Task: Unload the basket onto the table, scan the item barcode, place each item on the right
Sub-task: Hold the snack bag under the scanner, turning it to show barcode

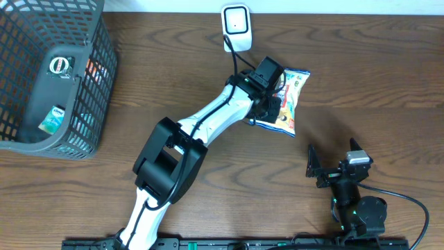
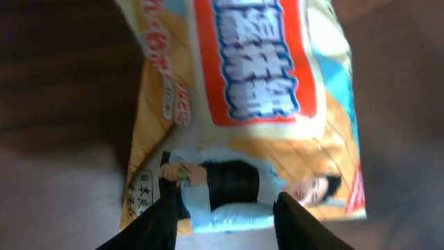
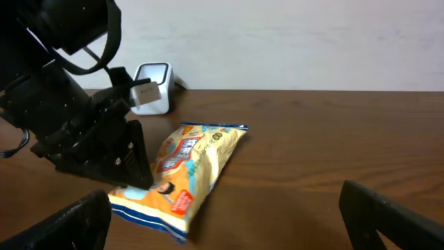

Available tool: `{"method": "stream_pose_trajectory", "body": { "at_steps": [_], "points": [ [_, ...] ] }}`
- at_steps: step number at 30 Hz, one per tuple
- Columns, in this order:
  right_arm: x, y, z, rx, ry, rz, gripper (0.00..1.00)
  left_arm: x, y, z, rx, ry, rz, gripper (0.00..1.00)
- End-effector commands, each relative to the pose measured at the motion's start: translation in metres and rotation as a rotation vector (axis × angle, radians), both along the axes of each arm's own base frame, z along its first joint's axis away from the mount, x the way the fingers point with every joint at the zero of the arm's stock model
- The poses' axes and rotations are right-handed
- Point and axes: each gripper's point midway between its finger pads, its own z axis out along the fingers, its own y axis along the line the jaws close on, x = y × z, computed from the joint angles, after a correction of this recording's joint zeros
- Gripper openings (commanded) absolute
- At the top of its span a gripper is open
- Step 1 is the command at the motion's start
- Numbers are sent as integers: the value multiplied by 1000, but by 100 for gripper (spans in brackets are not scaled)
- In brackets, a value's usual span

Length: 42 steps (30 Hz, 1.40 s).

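- The brown wooden desk (image 1: 388, 76) holds everything.
- The white and black left arm (image 1: 208, 114) reaches across the middle of the desk. From above, it hides part of the snack bag.
- A gray basket (image 1: 104, 83) sits at the left, well apart from the bag. Only the view from above shows it, with a round thing (image 1: 61, 64) and a small blue packet (image 1: 50, 119) inside.
- The snack bag (image 3: 187, 173) lies flat on the desk, near the scanner but not touching it.
- The right tool (image 3: 223, 193) is wide open with nothing in it. It is near the front right, apart from the bag.
- The white scanner (image 1: 236, 24) stands at the back of the desk. The right wrist view shows it behind the bag.
- The left tool (image 2: 229, 222) is over one end of the bag. Its two fingers (image 2: 163, 219) are part way apart, and the bag's picture shows between them.
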Motion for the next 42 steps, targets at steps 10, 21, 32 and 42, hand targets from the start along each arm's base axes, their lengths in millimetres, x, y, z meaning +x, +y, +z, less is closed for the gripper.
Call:
{"method": "stream_pose_trajectory", "body": {
  "at_steps": [10,21,32,42],
  "points": [
    [0,-2,0,-12,-2,-9,99,-9,-20,9,-63,4,-55,49],
    [0,-2,0,-12,-2,-9,99,45,3,51,-157,-124,38,49],
    [0,-2,-1,-12,-1,-9,99,64,-22,46,-140,-283,50,49],
    [0,-2,0,-12,-2,-9,99,39,-45,-9,-63,-237,-6,49]
  ]
}}
